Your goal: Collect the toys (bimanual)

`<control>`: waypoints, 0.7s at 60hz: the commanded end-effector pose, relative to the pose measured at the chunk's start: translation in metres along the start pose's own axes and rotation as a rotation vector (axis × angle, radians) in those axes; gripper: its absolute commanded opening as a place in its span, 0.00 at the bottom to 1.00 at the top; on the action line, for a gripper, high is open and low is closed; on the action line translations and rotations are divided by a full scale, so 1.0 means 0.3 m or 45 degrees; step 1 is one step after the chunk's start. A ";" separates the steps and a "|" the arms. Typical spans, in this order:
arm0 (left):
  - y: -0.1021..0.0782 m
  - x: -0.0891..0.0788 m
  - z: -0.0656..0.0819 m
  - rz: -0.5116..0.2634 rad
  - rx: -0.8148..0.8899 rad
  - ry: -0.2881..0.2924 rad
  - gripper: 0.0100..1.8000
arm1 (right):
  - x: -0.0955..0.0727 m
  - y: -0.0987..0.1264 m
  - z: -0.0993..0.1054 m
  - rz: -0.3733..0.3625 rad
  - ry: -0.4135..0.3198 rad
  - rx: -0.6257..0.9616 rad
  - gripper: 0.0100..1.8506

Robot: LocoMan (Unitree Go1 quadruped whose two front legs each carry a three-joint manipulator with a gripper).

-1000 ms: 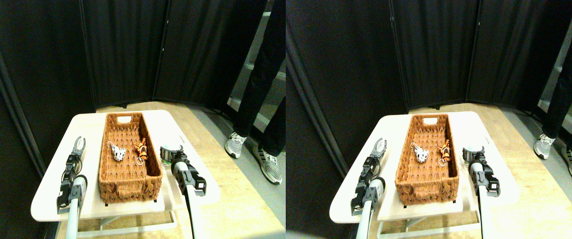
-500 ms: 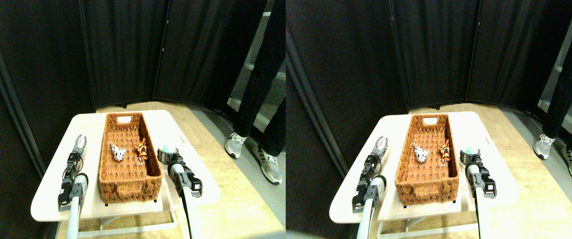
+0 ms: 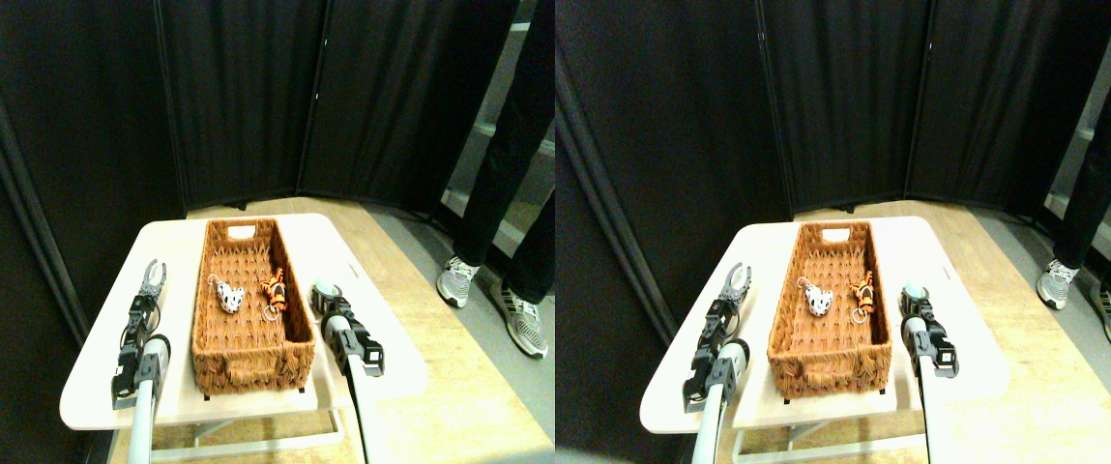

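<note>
Now the green toy (image 3: 326, 289) is held just right of the basket (image 3: 251, 346).
Right gripper (image 3: 328, 296), clamped on it, stays near centre frame; left gripper (image 3: 155, 275) is held wide.

Overhead light overexposes the pale table (image 3: 110, 372) to glare; the black curtains (image 3: 246, 97) stay dim. Soft focus throughout, with wide-angle bending at the edges.
</note>
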 end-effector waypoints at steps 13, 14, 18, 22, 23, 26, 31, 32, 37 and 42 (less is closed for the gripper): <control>-0.026 0.001 0.023 -0.048 0.003 -0.022 0.01 | -0.051 0.124 0.017 0.217 -0.052 -0.100 0.00; -0.026 0.001 0.024 -0.050 0.003 -0.021 0.01 | -0.054 0.131 0.018 0.228 -0.049 -0.106 0.00; -0.026 0.000 0.029 -0.048 0.004 -0.028 0.01 | -0.077 0.177 0.020 0.275 -0.037 -0.144 0.00; -0.025 0.000 0.034 -0.046 -0.008 -0.036 0.00 | -0.111 0.233 0.017 0.335 -0.010 -0.175 0.00; -0.025 0.000 0.034 -0.046 -0.008 -0.036 0.00 | -0.111 0.233 0.017 0.335 -0.010 -0.175 0.00; -0.026 -0.002 0.037 -0.045 -0.009 -0.046 0.01 | -0.133 0.275 0.012 0.364 0.019 -0.190 0.00; -0.029 -0.003 0.040 -0.039 -0.013 -0.058 0.00 | -0.160 0.330 0.002 0.405 0.077 -0.252 0.00; -0.029 -0.003 0.041 -0.033 -0.012 -0.062 0.00 | -0.170 0.351 -0.005 0.416 0.095 -0.242 0.00; -0.029 -0.002 0.043 -0.034 -0.013 -0.065 0.00 | -0.193 0.391 -0.027 0.442 0.113 -0.284 0.00; -0.036 -0.002 0.044 -0.034 0.010 -0.071 0.00 | -0.215 0.419 -0.055 0.466 0.154 -0.310 0.00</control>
